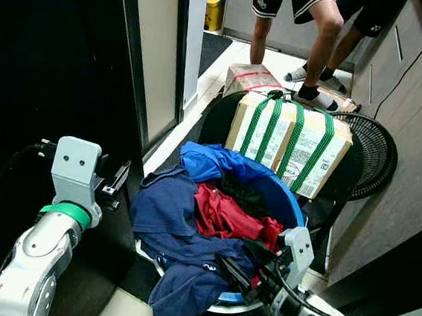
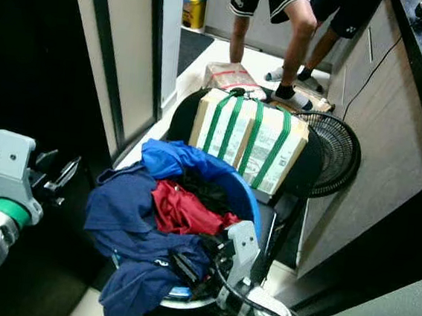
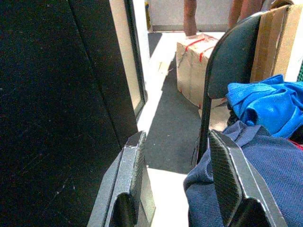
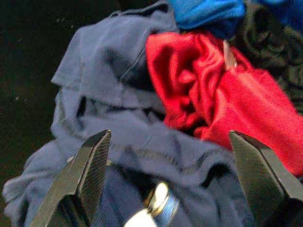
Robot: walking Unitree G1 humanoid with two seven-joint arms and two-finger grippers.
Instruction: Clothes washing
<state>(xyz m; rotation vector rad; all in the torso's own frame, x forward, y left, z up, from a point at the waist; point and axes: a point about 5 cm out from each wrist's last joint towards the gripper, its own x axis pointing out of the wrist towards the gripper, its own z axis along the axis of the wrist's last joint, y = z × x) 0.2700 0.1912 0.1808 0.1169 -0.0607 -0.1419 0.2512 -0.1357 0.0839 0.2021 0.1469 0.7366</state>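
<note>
A blue basin (image 1: pixel 293 205) sits low in front of me, heaped with clothes. A navy garment (image 1: pixel 167 213) spills over its near rim, with a red garment (image 1: pixel 225 216) beside it. A bright blue garment (image 1: pixel 210 162) and a black one (image 1: pixel 246 192) lie at the far side. My right gripper (image 4: pixel 175 182) hovers open just above the navy (image 4: pixel 113 90) and red cloth (image 4: pixel 227 94), with nothing between its fingers. My left gripper (image 3: pixel 177 184) is open at the basin's left side, one finger (image 3: pixel 227 179) close against the navy cloth (image 3: pixel 265 165).
A cardboard box with green straps (image 1: pixel 291 143) rests on a black chair behind the basin. A fan (image 1: pixel 373 147) lies on the floor to the right, by a cabinet (image 1: pixel 411 140). Farther back are a taped box (image 1: pixel 250 78), a person's legs (image 1: pixel 321 34) and a yellow bin (image 1: pixel 214 9). A dark surface (image 1: pixel 48 60) fills the left.
</note>
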